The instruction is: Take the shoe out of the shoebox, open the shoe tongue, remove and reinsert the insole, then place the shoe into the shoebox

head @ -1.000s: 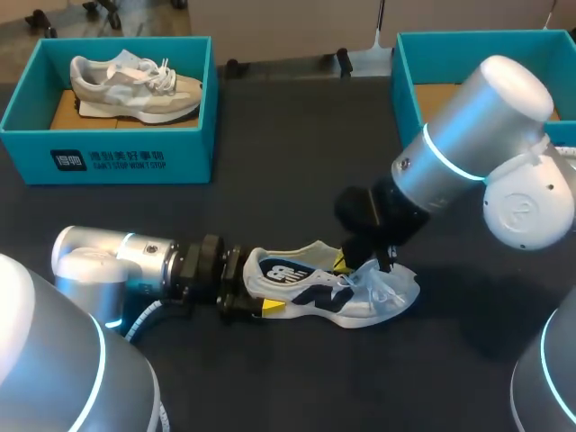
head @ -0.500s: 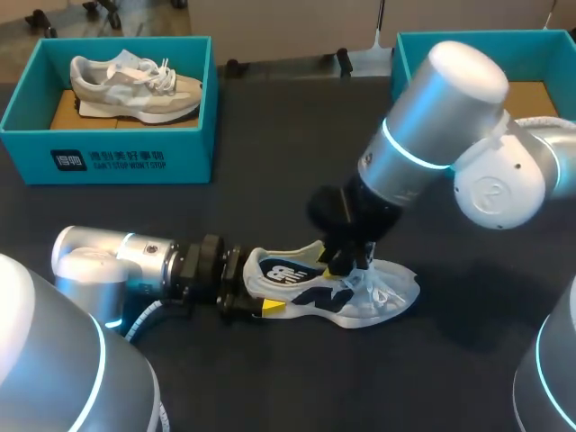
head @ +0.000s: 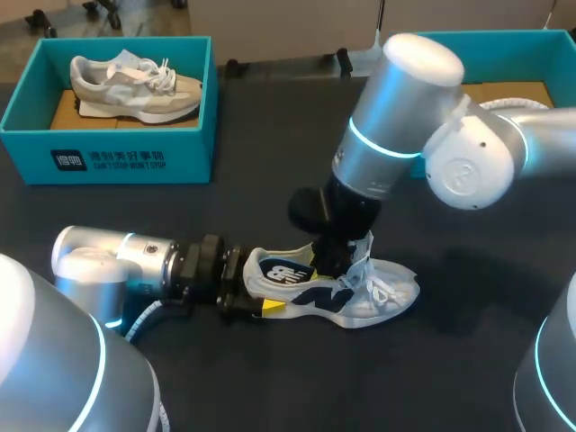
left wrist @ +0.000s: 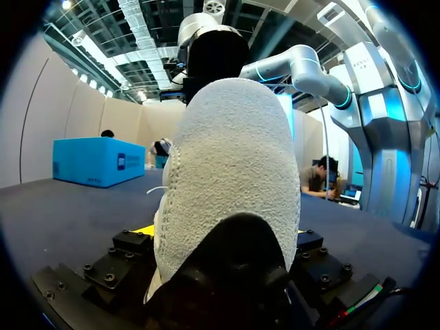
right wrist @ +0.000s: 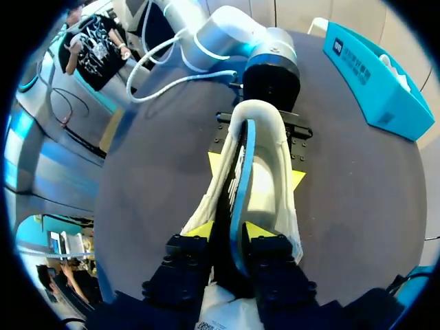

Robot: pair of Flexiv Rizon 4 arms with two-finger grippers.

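Jaws, left gripper (head: 263,283): clamped from both sides on the heel of the shoe (head: 378,292), which rests sole-down on the table (head: 360,387) with its toe pointing away from the fingers.
Jaws, right gripper (right wrist: 232,232): set down in the shoe's opening, closed on the dark, blue-edged insole (right wrist: 239,172), which stands on edge between the yellow tips.
Shoebox (head: 108,160): well apart from both grippers, holding a second, pale shoe (head: 135,85).

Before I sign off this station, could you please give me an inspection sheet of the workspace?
Surface: dark matte table.
Job's things: white-and-navy mesh sneaker resting on the table; open teal cardboard shoebox behind the right arm.
Clutter: second teal shoebox holding a beige sneaker.
Grippers: left gripper shut on the white-and-navy sneaker's heel; right gripper at its opening, grip unclear.
Cables: grey cable along the left arm.
Surroundings: people and partition walls beyond the table.
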